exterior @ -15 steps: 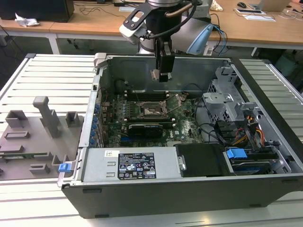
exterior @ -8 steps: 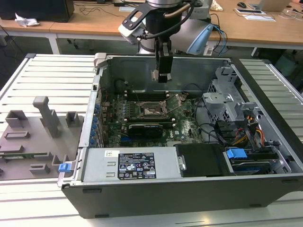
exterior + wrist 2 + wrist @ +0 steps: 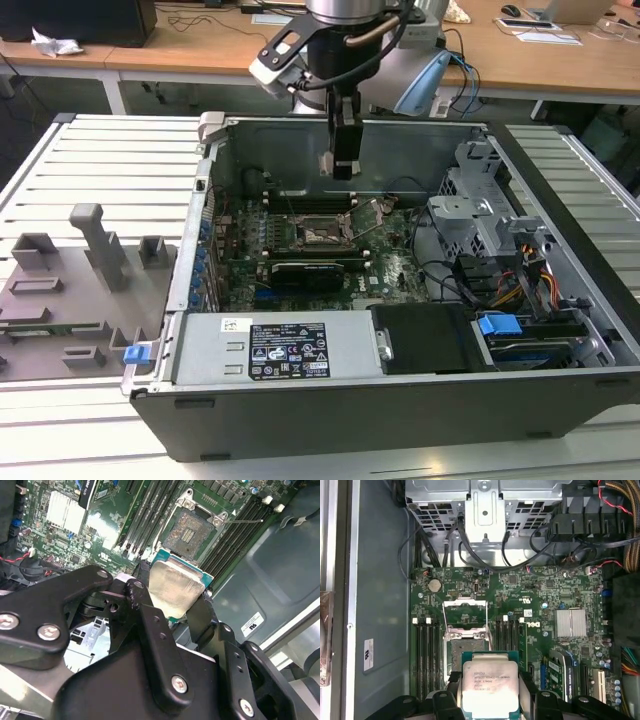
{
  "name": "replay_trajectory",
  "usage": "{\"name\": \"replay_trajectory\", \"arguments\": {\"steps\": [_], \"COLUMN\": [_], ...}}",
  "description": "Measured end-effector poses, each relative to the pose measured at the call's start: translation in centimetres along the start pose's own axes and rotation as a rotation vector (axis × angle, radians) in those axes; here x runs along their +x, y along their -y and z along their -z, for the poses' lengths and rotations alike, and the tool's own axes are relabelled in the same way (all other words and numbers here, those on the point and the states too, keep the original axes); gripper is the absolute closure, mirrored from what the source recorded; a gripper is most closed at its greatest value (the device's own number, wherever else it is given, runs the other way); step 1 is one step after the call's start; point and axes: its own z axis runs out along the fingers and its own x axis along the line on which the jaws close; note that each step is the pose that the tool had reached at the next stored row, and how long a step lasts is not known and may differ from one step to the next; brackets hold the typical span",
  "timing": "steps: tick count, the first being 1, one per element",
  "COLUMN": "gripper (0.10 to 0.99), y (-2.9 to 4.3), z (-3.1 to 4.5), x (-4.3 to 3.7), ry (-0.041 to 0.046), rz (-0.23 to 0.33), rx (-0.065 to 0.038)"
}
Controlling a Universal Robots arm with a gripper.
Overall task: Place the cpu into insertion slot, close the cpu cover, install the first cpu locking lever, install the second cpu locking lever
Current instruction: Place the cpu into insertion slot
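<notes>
My gripper [image 3: 343, 170] hangs inside the open computer case, above the green board, and is shut on the cpu [image 3: 489, 680]. The cpu is a flat square chip with a dull silver top, and the black fingers [image 3: 142, 590] pinch it on two opposite sides. In the second wrist view the cpu [image 3: 175, 587] hovers short of the insertion slot [image 3: 192, 530], not touching it. The insertion slot [image 3: 465, 650] lies open and dark, with the cpu partly over its near edge in the first wrist view. The cpu cover [image 3: 465, 602] stands swung up behind the slot. A thin lever rod [image 3: 250, 521] sticks out beside the slot.
Black memory slots [image 3: 426, 650] flank the socket on both sides. A silver heatsink [image 3: 570, 622] and a metal drive cage [image 3: 485, 510] with cables sit nearby. The power supply [image 3: 285, 350] fills the case front. Grey fixtures [image 3: 80, 290] lie at the exterior view's left.
</notes>
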Motion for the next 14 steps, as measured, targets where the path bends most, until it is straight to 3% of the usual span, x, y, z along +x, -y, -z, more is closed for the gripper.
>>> {"name": "replay_trajectory", "arguments": {"steps": [6, 9, 12, 14], "gripper": [0.545, 0.545, 0.545, 0.545], "y": [0.05, -0.02, -0.02, 0.02], "z": [-0.59, -1.22, -2.02, -2.53], "x": [-0.01, -0.01, -0.01, -0.02], "ry": [0.0004, 0.0007, -0.005, -0.0062], "rz": [-0.005, -0.006, 0.068, 0.081], "rx": [0.004, 0.012, 0.014, 0.014]}}
